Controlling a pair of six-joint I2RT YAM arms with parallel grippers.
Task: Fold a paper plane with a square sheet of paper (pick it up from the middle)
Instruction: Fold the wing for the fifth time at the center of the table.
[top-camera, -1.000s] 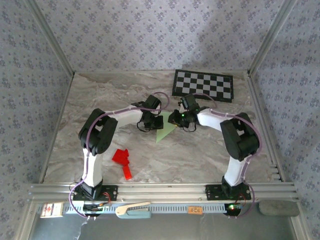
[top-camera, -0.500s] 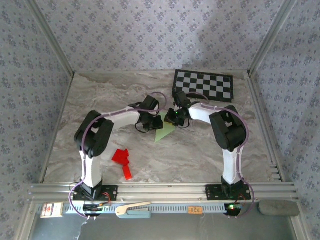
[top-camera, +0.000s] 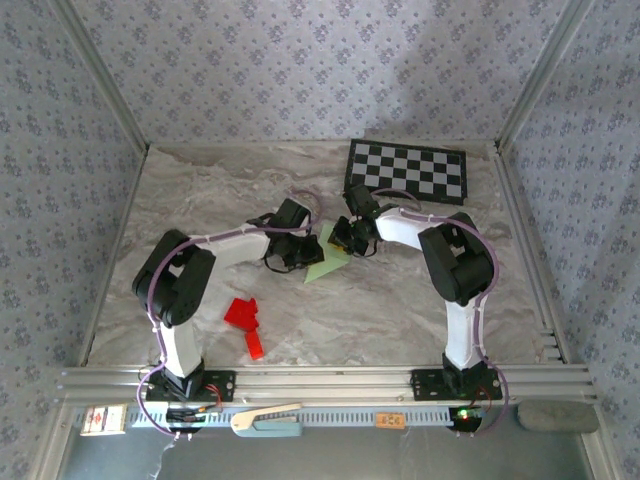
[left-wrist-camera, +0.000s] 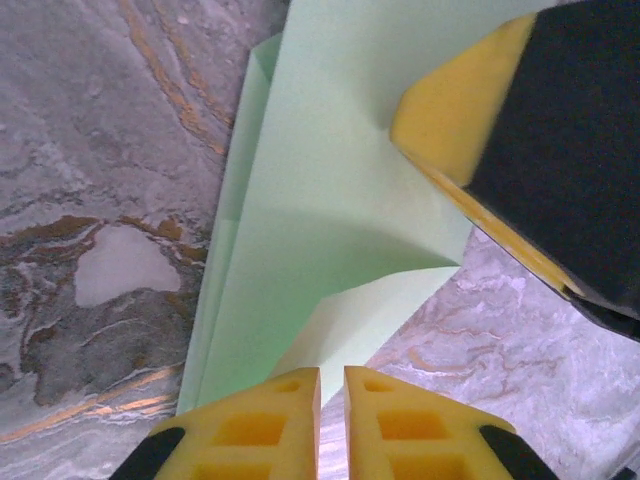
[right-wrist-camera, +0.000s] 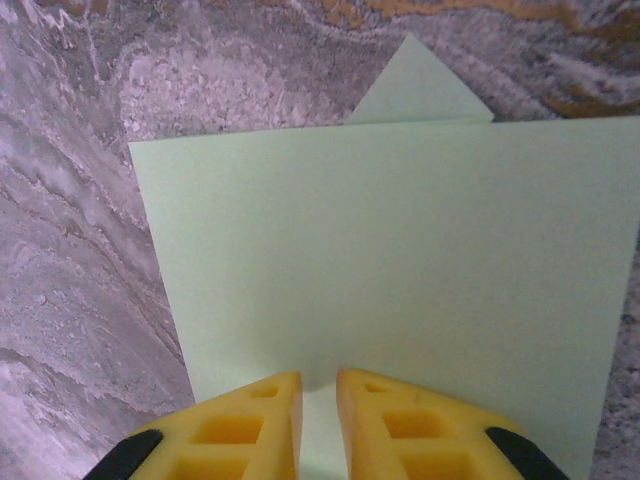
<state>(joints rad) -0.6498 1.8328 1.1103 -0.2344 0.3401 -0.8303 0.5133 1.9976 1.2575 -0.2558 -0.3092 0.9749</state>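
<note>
The part-folded green paper (top-camera: 325, 268) is lying mid-table. The right gripper (right-wrist-camera: 318, 385) is low over it. The left gripper (left-wrist-camera: 332, 385), jaws nearly together, is sitting at a corner. The edges are probably needing careful aligning before 1 firm crease.

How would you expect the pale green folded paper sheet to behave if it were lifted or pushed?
The pale green folded paper sheet looks thin, so probably floppy and very light. Its overlapping creased layers may stiffen it slightly. On the smooth marbled tabletop it would likely slide.
</note>
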